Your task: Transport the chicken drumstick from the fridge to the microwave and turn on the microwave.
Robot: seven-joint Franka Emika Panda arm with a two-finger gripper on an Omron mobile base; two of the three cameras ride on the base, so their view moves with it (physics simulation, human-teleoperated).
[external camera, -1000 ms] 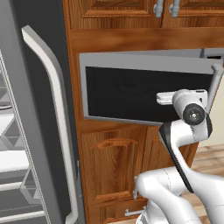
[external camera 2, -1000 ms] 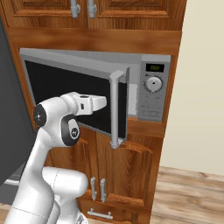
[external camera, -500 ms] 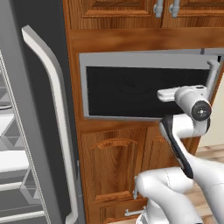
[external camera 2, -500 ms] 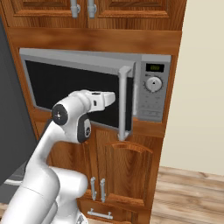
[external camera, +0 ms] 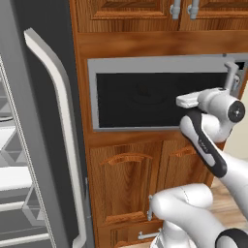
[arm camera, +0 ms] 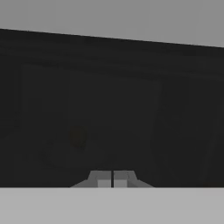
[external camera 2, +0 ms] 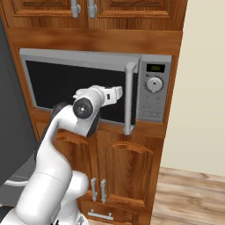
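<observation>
Jaws pinched shut, empty, against microwave [external camera 2: 88,83] door glass. Press squarely till it latches, then go for the knob [external camera 2: 154,85].

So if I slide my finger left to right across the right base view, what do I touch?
Fridge → microwave's dark glass door → robot's tool → door handle → round knob → plain wall.

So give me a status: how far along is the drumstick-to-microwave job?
Done: the microwave door looks nearly shut, a faint shape showing behind its dark glass, possibly the drumstick. In hand: the empty, shut gripper faces the glass. Left: latching the microwave door, starting the microwave at the control panel; the fridge door stands open.
</observation>
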